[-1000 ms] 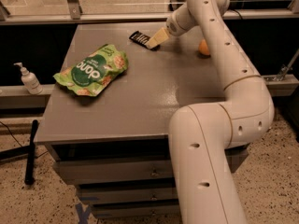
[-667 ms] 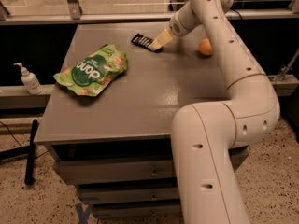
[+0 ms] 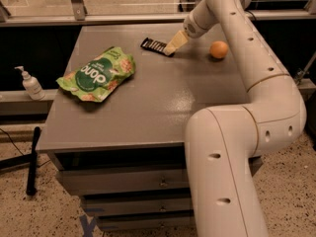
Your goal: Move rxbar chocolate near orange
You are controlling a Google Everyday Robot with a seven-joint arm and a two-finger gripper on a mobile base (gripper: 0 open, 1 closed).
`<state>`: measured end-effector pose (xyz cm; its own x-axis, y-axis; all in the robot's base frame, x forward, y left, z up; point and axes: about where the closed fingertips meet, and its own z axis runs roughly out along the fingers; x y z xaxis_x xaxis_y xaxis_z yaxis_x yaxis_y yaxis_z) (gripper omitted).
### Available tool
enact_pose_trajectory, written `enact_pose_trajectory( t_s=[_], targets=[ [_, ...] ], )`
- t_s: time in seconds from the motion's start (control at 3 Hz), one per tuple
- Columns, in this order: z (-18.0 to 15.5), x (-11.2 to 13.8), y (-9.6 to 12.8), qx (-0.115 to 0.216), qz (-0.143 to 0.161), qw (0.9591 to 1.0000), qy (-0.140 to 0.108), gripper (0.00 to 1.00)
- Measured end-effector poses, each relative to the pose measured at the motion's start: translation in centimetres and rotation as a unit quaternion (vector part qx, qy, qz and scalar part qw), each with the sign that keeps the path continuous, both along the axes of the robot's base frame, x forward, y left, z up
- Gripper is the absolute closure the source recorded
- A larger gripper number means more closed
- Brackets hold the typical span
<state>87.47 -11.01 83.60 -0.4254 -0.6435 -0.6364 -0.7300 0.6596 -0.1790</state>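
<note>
The rxbar chocolate (image 3: pixel 154 46), a small black bar with pale print, is at the far middle of the grey table (image 3: pixel 148 112). My gripper (image 3: pixel 171 49) reaches down from the right and is open at the bar's right end, just above the tabletop. The orange (image 3: pixel 218 49) sits on the table to the right of the gripper, about one bar length away, close to the arm's forearm.
A large green chip bag (image 3: pixel 96 74) lies on the left half of the table. A white pump bottle (image 3: pixel 30 83) stands on a ledge left of the table. My arm (image 3: pixel 256 83) runs along the table's right side. Drawers are below the front edge.
The gripper and the bar have shifted slightly right and toward the front, closer to the orange. The bag and the orange have not moved.
</note>
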Motion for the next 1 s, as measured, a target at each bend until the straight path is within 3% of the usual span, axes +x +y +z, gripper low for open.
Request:
enact_pose_trajectory(
  t_s=[0.33,1.0],
  targets=[
    [1.4,-0.4,-0.3,0.001,0.002,1.0,-0.007,0.0],
    [2.1,-2.9,2.1,0.069,0.013,0.9969,0.035,0.0]
  ],
)
